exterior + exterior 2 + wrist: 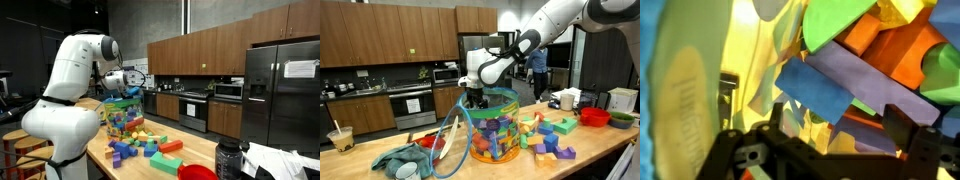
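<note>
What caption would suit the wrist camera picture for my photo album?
Open claw poised over a clear bag of coloured blocks, a blue block directly ahead.

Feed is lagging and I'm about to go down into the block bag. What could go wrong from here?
1. The open gripper hangs at the mouth of the clear bag; its wall lies right beside the jaws and could get pinched instead of a block.
2. The blue block lies close beside the purple block, so the jaws may wedge or grab two.
3. A snag could tip the bag onto the loose blocks.
</note>
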{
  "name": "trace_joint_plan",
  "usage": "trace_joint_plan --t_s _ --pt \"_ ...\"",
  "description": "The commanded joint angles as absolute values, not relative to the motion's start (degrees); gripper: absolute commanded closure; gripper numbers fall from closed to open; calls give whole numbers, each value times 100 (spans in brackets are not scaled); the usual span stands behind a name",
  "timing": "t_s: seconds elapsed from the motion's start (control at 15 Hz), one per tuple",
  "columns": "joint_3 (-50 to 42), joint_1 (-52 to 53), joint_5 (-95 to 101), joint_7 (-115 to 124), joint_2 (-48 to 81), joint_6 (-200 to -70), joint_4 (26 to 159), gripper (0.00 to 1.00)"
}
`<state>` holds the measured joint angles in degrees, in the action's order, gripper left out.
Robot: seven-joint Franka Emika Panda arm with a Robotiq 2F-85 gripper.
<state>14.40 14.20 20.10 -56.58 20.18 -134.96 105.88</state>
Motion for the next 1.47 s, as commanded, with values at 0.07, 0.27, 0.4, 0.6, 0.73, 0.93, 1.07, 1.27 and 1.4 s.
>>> trace_joint_plan --t_s 0.07,0.27,0.4,0.6,0.73,0.93,1.07,1.27,1.4 --pt "1320 1498 2449 -5404 1969 -13640 10838 0" --pt "1324 1511 2550 -5246 1987 -13676 10972 0" --pt "1323 1516 2576 -5124 2026 -13745 11014 0" --pt "1331 1521 2571 -4973 2094 -13839 10963 0" --pt "1330 1519 2584 -4930 2108 -13862 10943 0" --pt "1324 1513 2596 -4908 2125 -13928 10894 0" --pt "1310 1506 2623 -4884 2114 -14029 10852 0" --pt "1351 1430 2533 -5032 2113 -14468 10773 0" --pt "1353 1400 2545 -5164 2134 -14689 10783 0"
